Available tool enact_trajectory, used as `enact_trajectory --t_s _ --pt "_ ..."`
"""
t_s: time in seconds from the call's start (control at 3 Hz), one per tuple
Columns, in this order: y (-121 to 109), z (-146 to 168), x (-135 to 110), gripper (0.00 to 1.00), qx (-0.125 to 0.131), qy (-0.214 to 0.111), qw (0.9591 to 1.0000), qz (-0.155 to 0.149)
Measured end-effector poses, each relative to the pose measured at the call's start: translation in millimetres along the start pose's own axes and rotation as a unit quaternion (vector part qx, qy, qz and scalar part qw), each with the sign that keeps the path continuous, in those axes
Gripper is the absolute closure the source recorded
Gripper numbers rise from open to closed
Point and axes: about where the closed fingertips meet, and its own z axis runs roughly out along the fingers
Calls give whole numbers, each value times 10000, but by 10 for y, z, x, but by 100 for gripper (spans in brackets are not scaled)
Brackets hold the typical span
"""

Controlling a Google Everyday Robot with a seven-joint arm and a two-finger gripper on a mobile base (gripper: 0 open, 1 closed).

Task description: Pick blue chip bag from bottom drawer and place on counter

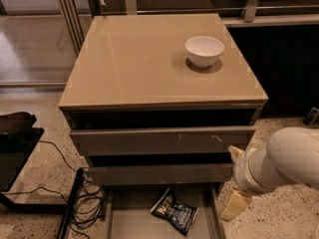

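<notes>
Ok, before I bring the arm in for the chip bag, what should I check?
1. Bottom drawer open: ok.
2. Blue chip bag lying uncovered on the drawer floor: ok.
3. Gripper above the bag: not ok, it is right of the drawer, outside its side wall.
4. Bag grasped: not ok, gripper and bag are apart.
5. Room on counter: ok, only a white bowl at its back right.

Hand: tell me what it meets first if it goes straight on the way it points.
The hand points down, just right of the bottom drawer. It would likely meet the speckled floor beside its right wall first, though depth is unclear. The blue chip bag lies left of that line.
</notes>
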Motion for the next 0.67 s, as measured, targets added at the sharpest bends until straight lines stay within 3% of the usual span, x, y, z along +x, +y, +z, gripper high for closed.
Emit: enact_trajectory --t_s 0.33,0.67 --pt "82 613 145 0 146 211 9997 17" --pt "-11 1166 190 0 273 337 9991 19"
